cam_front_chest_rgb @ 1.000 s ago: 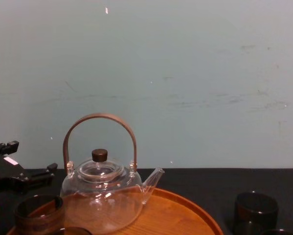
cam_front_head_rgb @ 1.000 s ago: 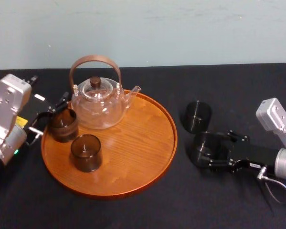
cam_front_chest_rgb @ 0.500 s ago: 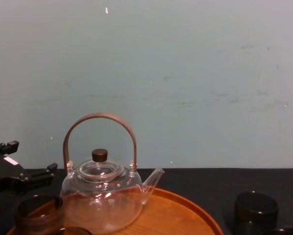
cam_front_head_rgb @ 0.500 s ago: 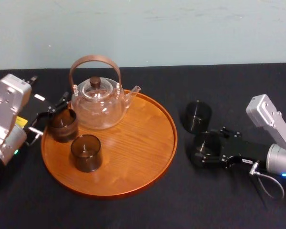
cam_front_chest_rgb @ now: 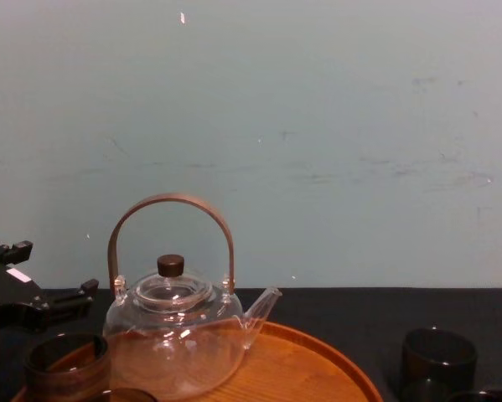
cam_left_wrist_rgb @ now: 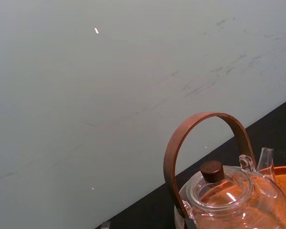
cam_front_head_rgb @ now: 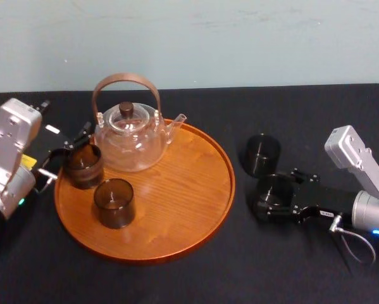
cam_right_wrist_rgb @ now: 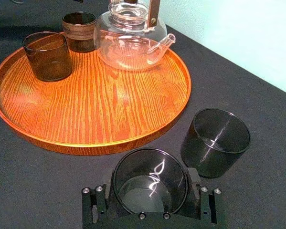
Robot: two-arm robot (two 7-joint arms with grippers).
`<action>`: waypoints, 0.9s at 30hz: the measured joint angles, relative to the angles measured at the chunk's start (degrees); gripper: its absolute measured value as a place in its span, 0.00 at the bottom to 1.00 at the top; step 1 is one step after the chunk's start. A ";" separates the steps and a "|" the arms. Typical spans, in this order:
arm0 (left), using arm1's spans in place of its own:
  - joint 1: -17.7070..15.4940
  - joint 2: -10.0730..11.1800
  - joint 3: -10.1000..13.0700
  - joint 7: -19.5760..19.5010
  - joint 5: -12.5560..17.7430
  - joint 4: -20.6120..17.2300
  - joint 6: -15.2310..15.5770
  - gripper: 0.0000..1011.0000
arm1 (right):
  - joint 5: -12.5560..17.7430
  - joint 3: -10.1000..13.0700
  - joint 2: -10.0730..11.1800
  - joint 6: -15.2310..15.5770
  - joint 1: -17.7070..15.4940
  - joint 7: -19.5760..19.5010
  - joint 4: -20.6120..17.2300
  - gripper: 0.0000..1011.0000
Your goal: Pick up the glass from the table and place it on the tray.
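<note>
One glass right of the tray is between the right gripper's open fingers; close, lift clear of the rim, keep upright, dodge the neighbour glass. Left gripper idles tray-left.

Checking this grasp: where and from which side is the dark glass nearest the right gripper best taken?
Grip the near glass across its straight side wall, coming in low from the right, where the right gripper is. It stands upright with no handle; the second glass crowds its far side and the tray its left. The left gripper sits by the tray.
</note>
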 joint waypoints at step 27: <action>0.00 0.00 0.00 0.00 0.00 0.00 0.00 0.99 | 1.02 0.56 0.17 -0.56 -0.02 0.51 -0.28 0.90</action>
